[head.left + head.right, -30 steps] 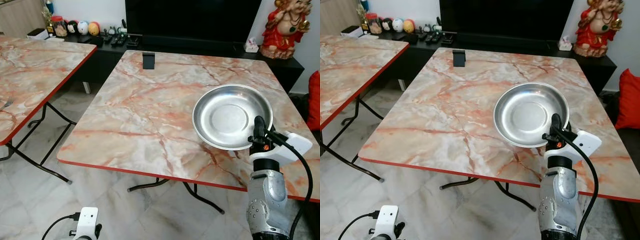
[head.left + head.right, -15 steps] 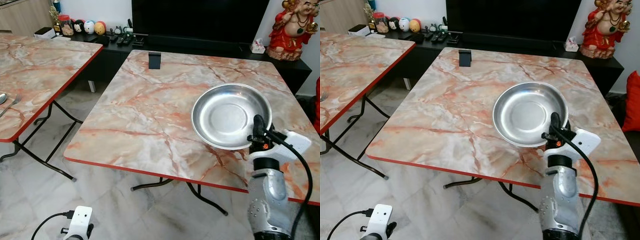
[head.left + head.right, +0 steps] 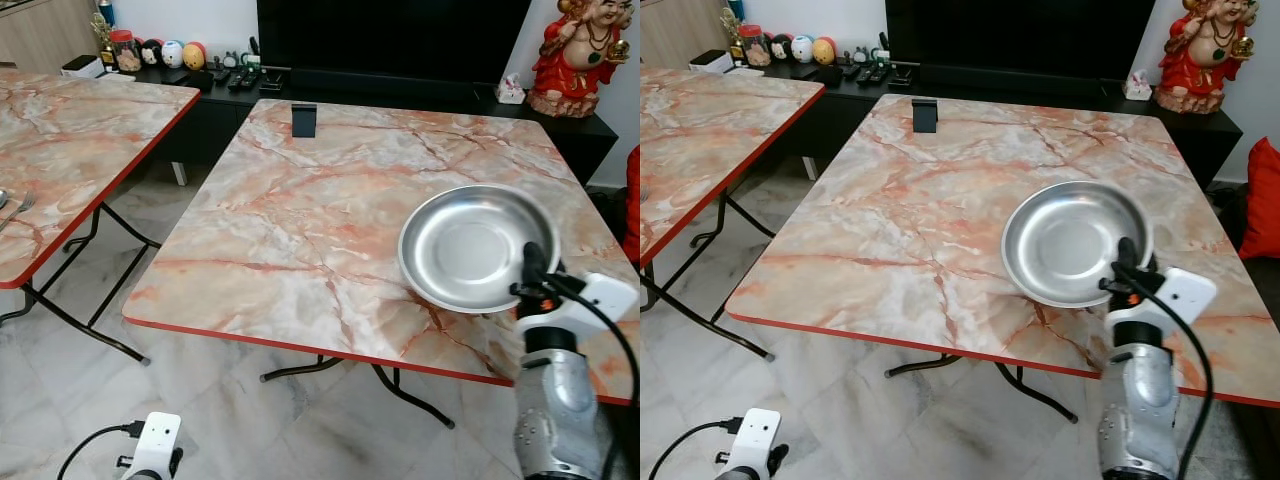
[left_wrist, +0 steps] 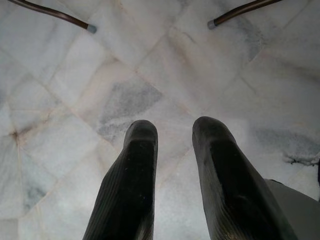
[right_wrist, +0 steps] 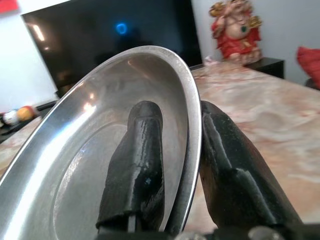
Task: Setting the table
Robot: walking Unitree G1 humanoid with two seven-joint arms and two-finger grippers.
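over table [image 3: 300, 220], right pincer [image 5: 177, 150] pinches plate [image 3: 475, 245]

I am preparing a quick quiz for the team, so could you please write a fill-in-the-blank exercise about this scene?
1. The right hand grips the round silver metal plate by its ____.
2. The plate is over the ____-patterned table with red edging.
3. The left hand hangs above the ____.
4. A small ____ stand sits at the table's far edge.

Missing words: rim; marble; floor; black

Hidden and cropped parts
The steel plate [image 3: 473, 247] hides the worktop [image 3: 300, 220] beneath it; at 9 o'clock, the second table [image 3: 70, 150] is cropped.
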